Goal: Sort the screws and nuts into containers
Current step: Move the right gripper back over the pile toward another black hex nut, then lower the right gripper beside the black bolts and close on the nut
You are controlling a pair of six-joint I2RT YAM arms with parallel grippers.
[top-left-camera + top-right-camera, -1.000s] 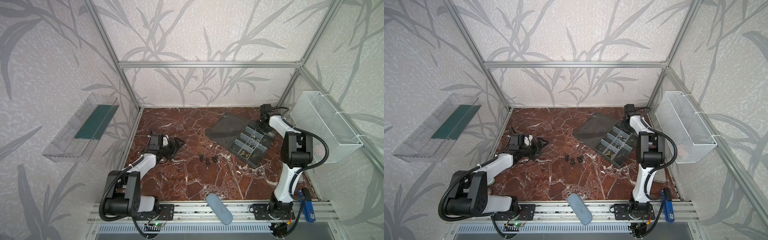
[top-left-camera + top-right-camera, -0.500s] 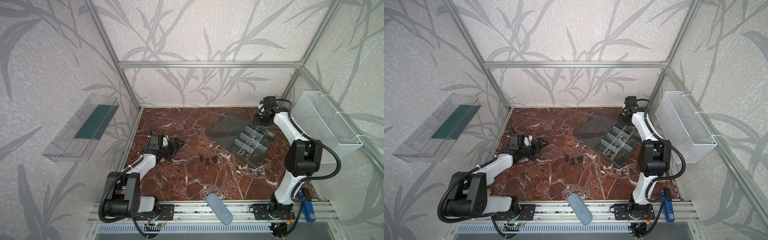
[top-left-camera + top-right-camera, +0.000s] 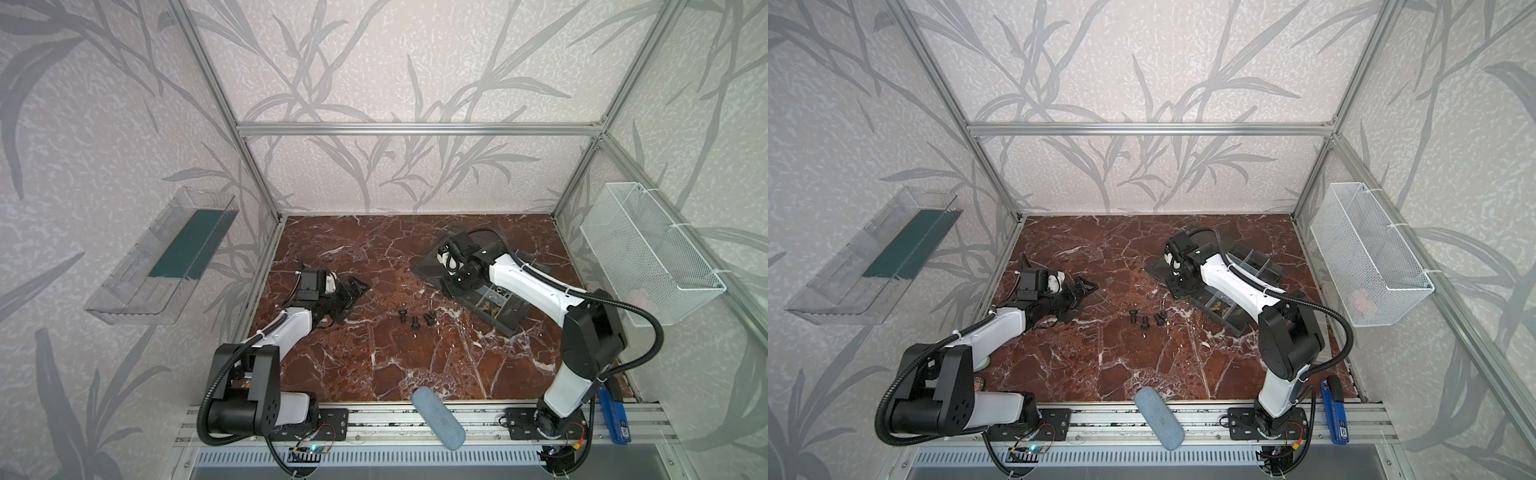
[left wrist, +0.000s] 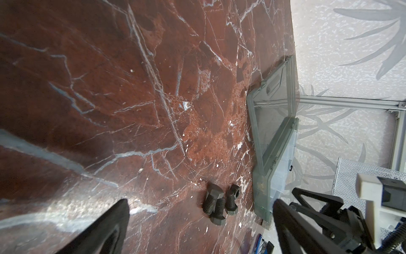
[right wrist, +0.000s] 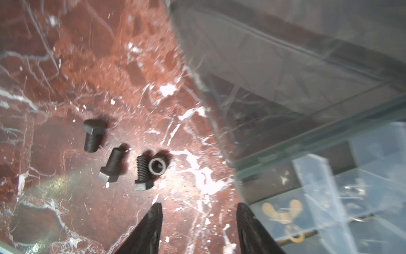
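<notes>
Right wrist view: right tool [image 5: 199, 204] agape, empty, near screws [image 5: 114, 162]; left tool [image 4: 199, 200] likewise.

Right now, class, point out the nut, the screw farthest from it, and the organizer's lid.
Nut [image 5: 150, 168]: right wrist view, its rim.
Farthest screw [image 5: 92, 141]: right wrist view, threaded shaft.
Lid [image 5: 274, 66]: right wrist view, translucent panel.

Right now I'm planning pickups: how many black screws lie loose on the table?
3, in a row left of the organizer box: left screw, middle screw, right screw beside a nut. Others may hide inside it.
</notes>
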